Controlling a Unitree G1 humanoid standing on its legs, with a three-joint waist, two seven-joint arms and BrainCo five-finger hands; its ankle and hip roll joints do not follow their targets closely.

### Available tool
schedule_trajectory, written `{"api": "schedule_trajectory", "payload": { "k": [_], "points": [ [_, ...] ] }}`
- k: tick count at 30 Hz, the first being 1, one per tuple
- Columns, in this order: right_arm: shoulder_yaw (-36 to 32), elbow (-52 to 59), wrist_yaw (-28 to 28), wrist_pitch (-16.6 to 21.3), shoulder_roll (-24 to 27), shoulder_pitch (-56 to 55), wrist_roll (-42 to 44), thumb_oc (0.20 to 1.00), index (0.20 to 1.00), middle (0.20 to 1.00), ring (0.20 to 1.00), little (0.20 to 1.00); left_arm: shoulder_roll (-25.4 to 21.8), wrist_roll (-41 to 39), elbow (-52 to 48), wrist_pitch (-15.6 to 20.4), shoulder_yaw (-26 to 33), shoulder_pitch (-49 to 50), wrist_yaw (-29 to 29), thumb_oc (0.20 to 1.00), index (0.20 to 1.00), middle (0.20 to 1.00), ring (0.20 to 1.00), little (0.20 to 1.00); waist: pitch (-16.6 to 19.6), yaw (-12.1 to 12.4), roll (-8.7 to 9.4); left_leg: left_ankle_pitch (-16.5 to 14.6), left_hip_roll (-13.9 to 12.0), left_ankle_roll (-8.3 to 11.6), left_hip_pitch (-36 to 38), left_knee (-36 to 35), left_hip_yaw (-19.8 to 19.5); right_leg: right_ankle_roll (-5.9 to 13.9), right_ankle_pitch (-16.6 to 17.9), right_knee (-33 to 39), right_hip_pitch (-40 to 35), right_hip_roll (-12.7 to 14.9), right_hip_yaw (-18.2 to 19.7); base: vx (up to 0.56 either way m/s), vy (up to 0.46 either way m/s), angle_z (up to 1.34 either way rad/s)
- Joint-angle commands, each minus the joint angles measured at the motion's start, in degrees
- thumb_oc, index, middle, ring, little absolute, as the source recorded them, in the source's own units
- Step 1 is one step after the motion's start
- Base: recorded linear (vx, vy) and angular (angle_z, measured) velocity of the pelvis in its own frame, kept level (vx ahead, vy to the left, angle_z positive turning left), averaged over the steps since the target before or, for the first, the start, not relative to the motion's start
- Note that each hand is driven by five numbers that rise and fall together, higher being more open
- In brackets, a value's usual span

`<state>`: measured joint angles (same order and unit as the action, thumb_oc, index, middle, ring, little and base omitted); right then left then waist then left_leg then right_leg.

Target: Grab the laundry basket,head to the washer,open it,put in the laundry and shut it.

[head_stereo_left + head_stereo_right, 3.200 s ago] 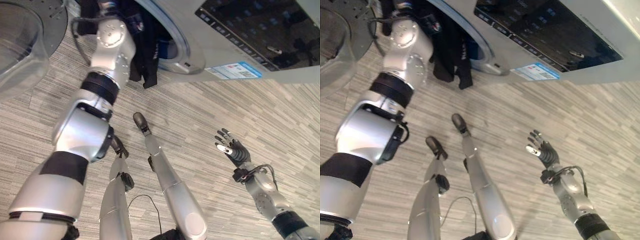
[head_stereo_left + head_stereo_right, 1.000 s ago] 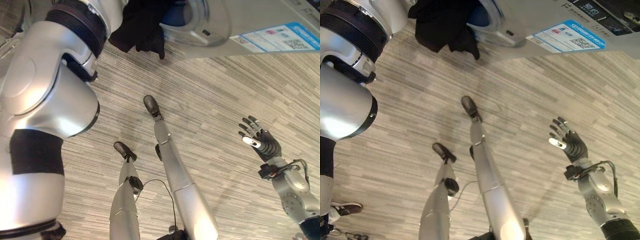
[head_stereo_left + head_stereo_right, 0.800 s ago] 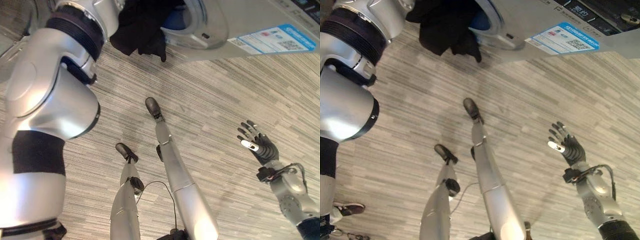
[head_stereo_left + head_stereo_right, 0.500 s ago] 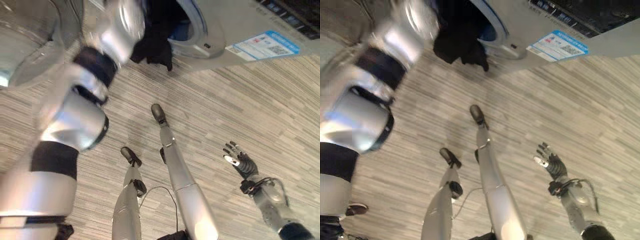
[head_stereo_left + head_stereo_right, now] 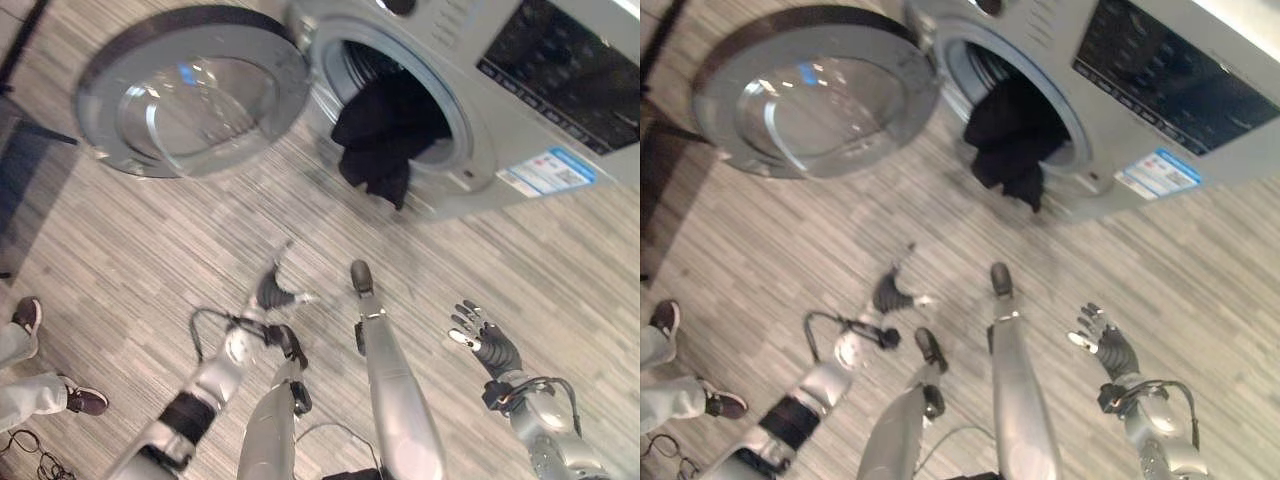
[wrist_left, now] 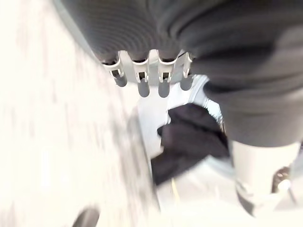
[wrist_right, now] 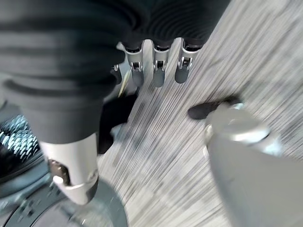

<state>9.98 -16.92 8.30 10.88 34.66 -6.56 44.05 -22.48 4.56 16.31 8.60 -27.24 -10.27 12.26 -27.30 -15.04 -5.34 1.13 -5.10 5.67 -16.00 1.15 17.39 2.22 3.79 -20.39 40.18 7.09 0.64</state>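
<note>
Below the washer (image 5: 520, 90), the left hand (image 5: 272, 293) has dropped away from the drum, fingers loose and empty. Dark laundry (image 5: 385, 135) now hangs over the rim beside the open door (image 5: 190, 95). Right hand (image 5: 485, 345) stays spread, holding nothing.

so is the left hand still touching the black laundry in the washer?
Apart. In the left eye view the left hand is low over the floor, with bare floor between it and the black laundry hanging out of the washer opening.

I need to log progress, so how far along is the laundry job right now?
Done: the washer door is swung wide open, and dark laundry sits in the drum mouth, part of it hanging over the rim. In hand: nothing; the left hand and right hand are both open and empty above the floor. Left: push the hanging cloth in and shut the door.
</note>
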Motion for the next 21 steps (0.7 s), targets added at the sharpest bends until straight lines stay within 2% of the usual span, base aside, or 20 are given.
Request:
{"api": "schedule_trajectory", "payload": {
  "k": [1, 2, 6, 7, 8, 9, 13, 14, 18, 21],
  "points": [
    [-0.64, -0.72, 1.21, 0.58, 2.75, -4.67, -2.32, 1.0, 1.0, 1.0, 1.0, 1.0, -4.63, -4.7, -4.86, 2.1, 4.59, 2.28, -6.49, 1.0, 1.0, 1.0, 1.0, 1.0, 1.48, -1.98, 1.91, -6.93, -1.17, 0.0, -2.54, 10.34, 1.89, 2.47, -8.31, 7.4, -12.36, -2.46, -5.03, 0.0, 0.15, 0.11],
    [0.46, -3.66, 1.59, -0.62, -0.31, -7.33, -6.66, 1.0, 1.0, 1.0, 1.0, 1.0, -6.65, -2.6, -5.15, 2.64, 3.79, 5.97, -9.01, 1.0, 1.0, 1.0, 1.0, 1.0, 2.92, -1.14, 1.96, -7.58, -0.62, -0.71, 0.1, 9.61, -0.01, 3.12, -7.71, 8.28, -16.57, -1.68, -6.28, -0.01, 0.131, 0.13],
    [1.04, -10.77, 1.45, -1.0, -3.03, -7.57, -11.39, 1.0, 1.0, 1.0, 1.0, 1.0, -6.96, -2.44, -4.98, 2.31, 5.55, 9.05, -9.8, 1.0, 1.0, 1.0, 1.0, 1.0, 4.38, -0.31, 2.52, -8.08, 0.23, -1.43, 3.08, 8.54, -1.68, 4.0, -6.47, 10.44, -21.02, -1.07, -7.4, 0.0, 0.17, 0.42],
    [2.7, -18.64, 0.93, -1.71, -4.93, -3.24, -14.56, 1.0, 1.0, 1.0, 1.0, 1.0, -5.91, -1.44, -2.36, 2.0, 4.98, 10.2, -10.12, 1.0, 1.0, 1.0, 1.0, 1.0, 6.67, 1.77, 2.29, -7.95, 0.83, -1.85, 5.0, 6.99, -2.85, 4.81, -5.62, 11.96, -23.48, -0.08, -8.68, 0.01, 0.188, 0.11],
    [2.8, -19.01, 0.96, -1.57, -5.03, -2.87, -14.61, 1.0, 1.0, 1.0, 1.0, 1.0, -5.91, -1.41, -2.31, 2.0, 5.06, 10.09, -10.12, 1.0, 1.0, 1.0, 1.0, 1.0, 6.48, 1.66, 2.32, -7.92, 0.86, -1.87, 5.11, 6.9, -2.91, 4.83, -5.58, 12.06, -23.62, -0.08, -8.75, -0.05, 0.21, 0.15],
    [2.61, -21.4, -1.33, -1.93, -7.6, 1.22, -16.5, 1.0, 1.0, 1.0, 1.0, 1.0, -6.11, -1.31, -2.48, 1.72, 5.67, 11.64, -11.19, 1.0, 1.0, 1.0, 1.0, 1.0, 8.02, 3.44, 2.05, -6.69, 1.66, -2.88, 5.82, 5.89, -3.46, 4.8, -4.14, 12.76, -24.83, 1.21, -9.83, -0.06, 0.087, 0.21],
    [2.26, -25.14, -2.42, -2.43, -10.21, 3.44, -17.57, 1.0, 1.0, 1.0, 1.0, 1.0, -5.88, -1.25, -1.06, 1.63, 6.85, 13.06, -11.48, 1.0, 1.0, 1.0, 1.0, 1.0, 9.6, 5.04, 1.95, -6.75, 2.39, -3.59, 7.41, 5.06, -4.37, 5.41, -3.89, 13.5, -26.92, 2.0, -10.82, 0.01, 0.158, 0.29],
    [1.37, -28.26, -3.36, -3.42, -12.37, 4.26, -18.69, 1.0, 1.0, 1.0, 1.0, 1.0, -4.81, 0.11, 4.07, 0.59, 7.94, 14.5, -11.08, 1.0, 1.0, 1.0, 1.0, 1.0, 11.75, 6.37, 1.96, -6.76, 2.88, -4.01, 9.59, 3.73, -4.99, 6.23, -3.68, 13.57, -28.94, 3.16, -12.1, 0.0, 0.174, 0.22],
    [0.83, -28.91, -3.73, -4.2, -13.46, 4.09, -19.61, 1.0, 1.0, 1.0, 1.0, 1.0, -5.25, 3.25, 7.14, -0.52, 9.31, 16.38, -10.64, 1.0, 1.0, 1.0, 1.0, 1.0, 13.83, 7.18, 2.45, -6.47, 3.32, -4.56, 11.82, 2.27, -5.53, 6.51, -4.15, 12.64, -30.59, 3.37, -12.67, 0.04, 0.096, 0.36],
    [0.75, -30.17, -3.8, -4.95, -14.47, 3.89, -21.01, 1.0, 1.0, 1.0, 1.0, 1.0, -5.33, 5.41, 9.95, -1.62, 10.98, 18.8, -9.99, 1.0, 1.0, 1.0, 1.0, 1.0, 16.73, 8.46, 3.24, -6.14, 2.86, -4.5, 14.88, 0.02, -5.42, 6.68, -4.93, 12.21, -33.71, 3.87, -15.17, 0.06, -0.022, 0.06]
  ]
}}
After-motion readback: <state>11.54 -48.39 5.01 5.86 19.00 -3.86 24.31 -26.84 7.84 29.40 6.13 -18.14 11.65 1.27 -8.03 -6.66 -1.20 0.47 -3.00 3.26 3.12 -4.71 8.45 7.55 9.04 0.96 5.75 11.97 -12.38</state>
